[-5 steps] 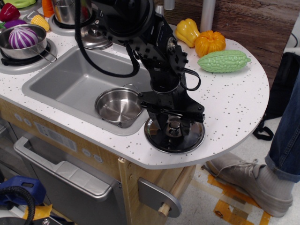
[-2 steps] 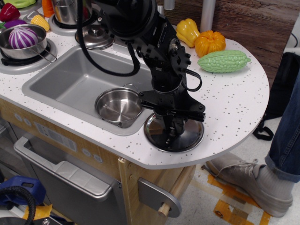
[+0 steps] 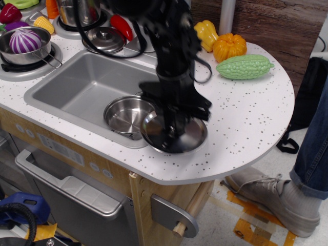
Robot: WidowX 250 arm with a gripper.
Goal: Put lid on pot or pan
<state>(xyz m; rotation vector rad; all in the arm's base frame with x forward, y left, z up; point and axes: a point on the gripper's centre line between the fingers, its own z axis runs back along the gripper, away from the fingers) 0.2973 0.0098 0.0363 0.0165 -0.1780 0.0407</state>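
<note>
The round steel lid (image 3: 192,136) hangs from my gripper (image 3: 172,127), lifted off the white counter and tilted, over the sink's right front edge. My black gripper is shut on the lid's central knob, which the fingers hide. The small shallow steel pot (image 3: 125,115) sits open in the sink's front right corner, just left of the lid. The lid's left edge overlaps the pot's right rim in the view.
Grey sink (image 3: 77,87). A pan with a purple striped vegetable (image 3: 24,42) sits at back left. A smaller lid (image 3: 104,38) and a tall pot (image 3: 77,13) stand behind the sink. Yellow, orange and green toy vegetables (image 3: 243,66) lie at back right. A person's leg (image 3: 312,148) stands at right.
The gripper closed on the lid's knob, lifted the lid off the counter and carried it left toward the pot. The arm has swung left and the image is blurred by motion.
</note>
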